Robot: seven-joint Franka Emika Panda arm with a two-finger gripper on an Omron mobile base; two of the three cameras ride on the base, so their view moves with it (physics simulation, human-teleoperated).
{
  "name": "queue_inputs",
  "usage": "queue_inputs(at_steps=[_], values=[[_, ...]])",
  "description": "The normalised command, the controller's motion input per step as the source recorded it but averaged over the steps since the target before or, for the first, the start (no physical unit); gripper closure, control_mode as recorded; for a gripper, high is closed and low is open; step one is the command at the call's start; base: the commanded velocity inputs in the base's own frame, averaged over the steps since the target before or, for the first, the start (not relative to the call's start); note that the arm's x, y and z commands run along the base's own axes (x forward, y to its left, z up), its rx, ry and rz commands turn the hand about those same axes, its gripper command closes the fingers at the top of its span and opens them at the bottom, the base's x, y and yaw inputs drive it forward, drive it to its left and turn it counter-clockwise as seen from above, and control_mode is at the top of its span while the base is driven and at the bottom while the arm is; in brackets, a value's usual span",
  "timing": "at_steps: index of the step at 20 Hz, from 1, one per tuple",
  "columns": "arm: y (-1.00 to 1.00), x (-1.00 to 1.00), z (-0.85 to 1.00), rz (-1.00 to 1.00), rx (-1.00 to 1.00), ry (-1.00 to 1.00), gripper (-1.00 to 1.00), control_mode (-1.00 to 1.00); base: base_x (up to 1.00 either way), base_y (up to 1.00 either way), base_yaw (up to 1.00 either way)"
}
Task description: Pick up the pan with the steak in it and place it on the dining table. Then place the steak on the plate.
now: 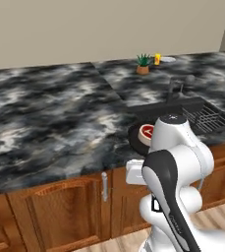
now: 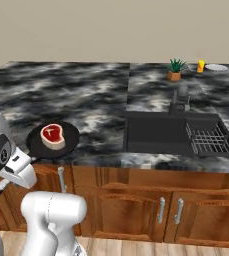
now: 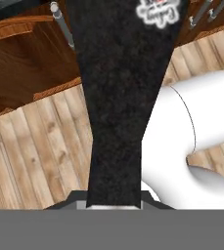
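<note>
pan (image 2: 52, 141) sat at the dining table (image 2: 96, 90) front edge, steak (image 2: 53, 136) inside. gripper (image 3: 114, 197) was clamped on the pan's handle (image 3: 125, 97) above the wooden floor (image 3: 35, 151).

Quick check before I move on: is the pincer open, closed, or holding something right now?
Pincer: closed on the long black handle of the pan, which sits on the dining table with the steak inside.

Steak (image 2: 53, 136) in pan (image 2: 70, 134)
</note>
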Motion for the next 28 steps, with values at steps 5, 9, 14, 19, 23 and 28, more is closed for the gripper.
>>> queue_inputs(at_steps=[5, 9, 14, 19, 23, 28], values=[[0.00, 0.00, 0.00, 0.00, 0.00, 0.00, 1.00, 1.00, 0.19, -1.00, 0.04], [0.00, 0.00, 0.00, 0.00, 0.00, 0.00, 1.00, 1.00, 0.17, -1.00, 0.03], [0.00, 0.00, 0.00, 0.00, 0.00, 0.00, 1.00, 1.00, 0.17, -1.00, 0.03], [0.00, 0.00, 0.00, 0.00, 0.00, 0.00, 1.00, 1.00, 0.17, -1.00, 0.04], [0.00, 0.00, 0.00, 0.00, 0.00, 0.00, 1.00, 1.00, 0.18, -1.00, 0.05], [0.00, 0.00, 0.00, 0.00, 0.00, 0.00, 1.00, 1.00, 0.19, -1.00, 0.06]])
